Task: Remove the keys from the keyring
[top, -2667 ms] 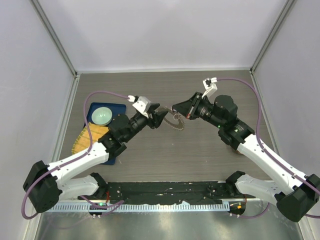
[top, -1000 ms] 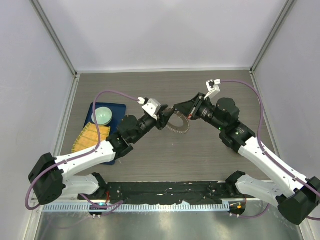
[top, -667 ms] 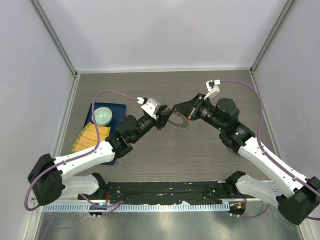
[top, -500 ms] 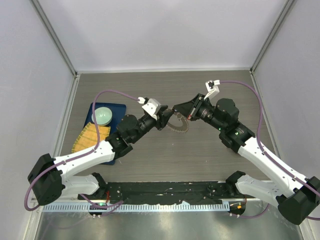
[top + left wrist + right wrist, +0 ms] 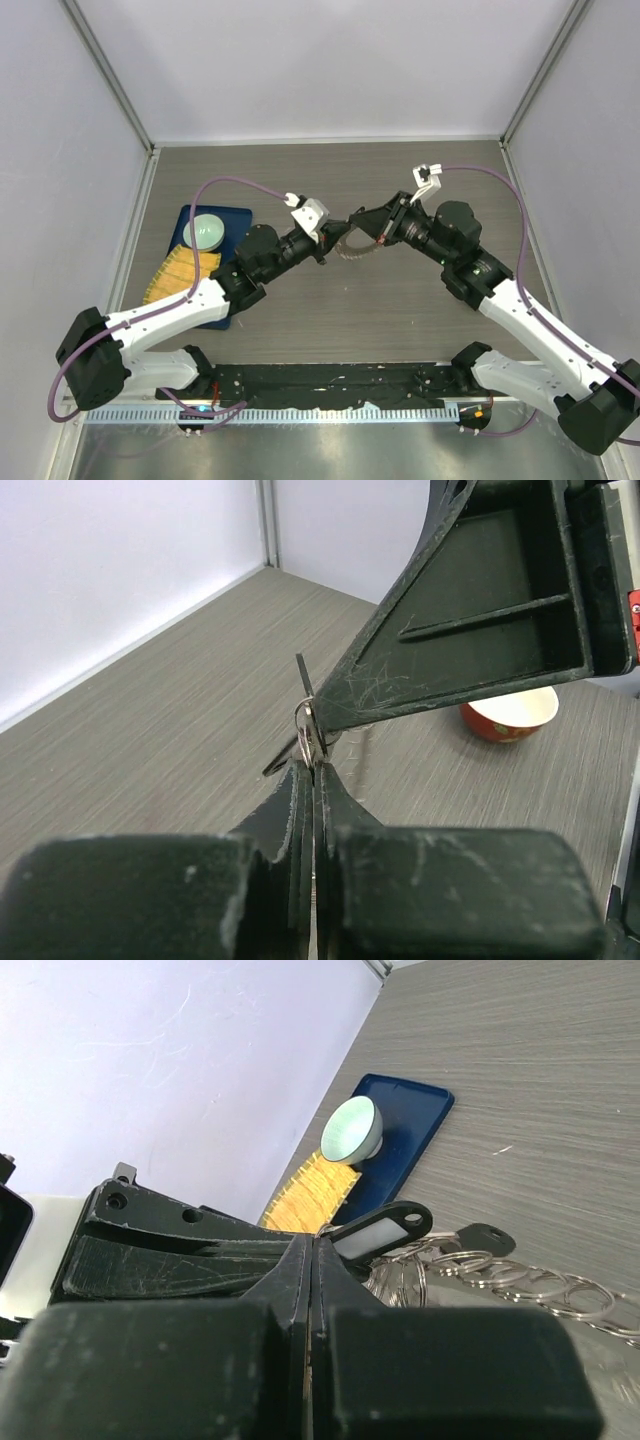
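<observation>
The keyring (image 5: 356,249) hangs above the table between my two grippers as a curved bunch of small silver rings (image 5: 545,1288). A black tag with a white label (image 5: 385,1230) and a black-headed key (image 5: 482,1236) hang on it. My left gripper (image 5: 326,245) is shut, and a small silver ring (image 5: 305,728) of the bunch is pinched at its tips (image 5: 313,767). My right gripper (image 5: 352,221) is shut on the bunch right beside it (image 5: 311,1244), tip to tip with the left one (image 5: 180,1252).
A blue tray (image 5: 230,216) with a pale round dish (image 5: 206,230) lies at the left, and a yellow fringed piece (image 5: 170,275) sits in front of it. A red bowl (image 5: 508,712) stands on the table under the right arm.
My left gripper went from partly open to shut on the bunch and edged right, closer to the right gripper. The right gripper stayed shut, shifted slightly.
</observation>
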